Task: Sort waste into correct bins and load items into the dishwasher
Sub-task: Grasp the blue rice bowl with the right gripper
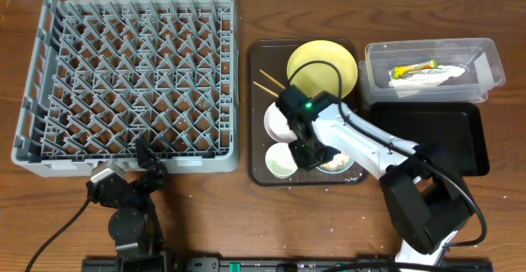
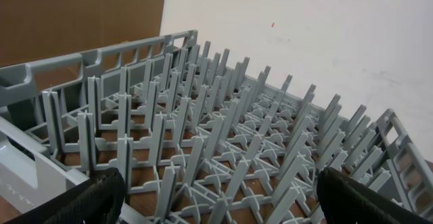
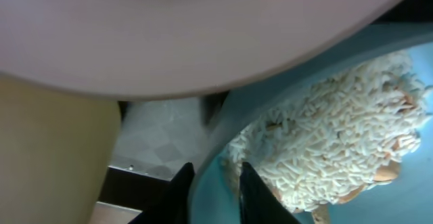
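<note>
The light-blue bowl [image 1: 339, 163] holds rice and tan crumbs [image 3: 338, 143] and sits at the front right of the dark-brown serving tray [image 1: 256, 99]. My right gripper [image 1: 311, 150] is closing on this bowl's [image 3: 413, 204] left rim, one finger inside and one outside [image 3: 215, 193]. The yellow plate [image 1: 322, 65], chopsticks [image 1: 269, 81], white bowl [image 1: 276, 121] and small white cup [image 1: 280, 160] are also on that tray. My left gripper [image 1: 152, 169] is open and empty [image 2: 216, 200] at the front edge of the grey dish rack [image 1: 131, 75], which fills its wrist view [image 2: 223, 116].
The clear tub [image 1: 485, 58] at the right holds the green-and-yellow wrapper [image 1: 415, 68] and the white napkin [image 1: 427, 80]. The shallow black tray [image 1: 444, 136] lies in front of it. A blurred white surface fills the top of the right wrist view.
</note>
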Robot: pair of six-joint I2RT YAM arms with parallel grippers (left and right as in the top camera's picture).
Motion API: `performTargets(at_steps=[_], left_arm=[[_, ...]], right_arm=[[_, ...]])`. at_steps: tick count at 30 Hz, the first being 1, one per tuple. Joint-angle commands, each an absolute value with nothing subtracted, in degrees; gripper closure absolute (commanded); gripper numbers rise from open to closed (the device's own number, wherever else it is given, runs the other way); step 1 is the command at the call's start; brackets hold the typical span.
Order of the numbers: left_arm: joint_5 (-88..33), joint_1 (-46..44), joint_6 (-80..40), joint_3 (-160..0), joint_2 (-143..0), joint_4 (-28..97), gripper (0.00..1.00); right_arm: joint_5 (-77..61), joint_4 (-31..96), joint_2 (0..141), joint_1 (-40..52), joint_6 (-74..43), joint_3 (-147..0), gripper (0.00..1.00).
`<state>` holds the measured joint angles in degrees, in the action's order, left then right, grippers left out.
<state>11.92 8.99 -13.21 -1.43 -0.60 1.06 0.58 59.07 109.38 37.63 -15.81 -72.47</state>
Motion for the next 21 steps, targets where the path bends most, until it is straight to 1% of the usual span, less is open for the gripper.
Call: performTargets(at_steps=[1, 4, 6, 15, 21], left_arm=[[12.0, 9.3, -12.5, -0.2, -0.2, 3.0, 0.08], [12.0, 9.3, -12.5, -0.2, -0.2, 3.0, 0.08], [12.0, 9.3, -12.5, -0.2, -0.2, 3.0, 0.08], [12.0, 9.3, -12.5, -0.2, -0.2, 3.0, 0.08], [12.0, 9.3, -12.5, -0.2, -0.2, 3.0, 0.08]], right_arm=[[4.1, 58.9, 109.4, 39.0, -15.6, -71.7, 0.82], [6.0, 58.9, 109.4, 39.6, -15.6, -71.7, 0.9], [6.9, 58.9, 109.4, 39.7, -15.6, -71.7, 0.98], [7.0, 59.4, 108.4, 39.8, -15.5, -72.4, 0.99], [2.8, 59.5, 101.2, 38.8, -12.9, -72.8, 0.99]])
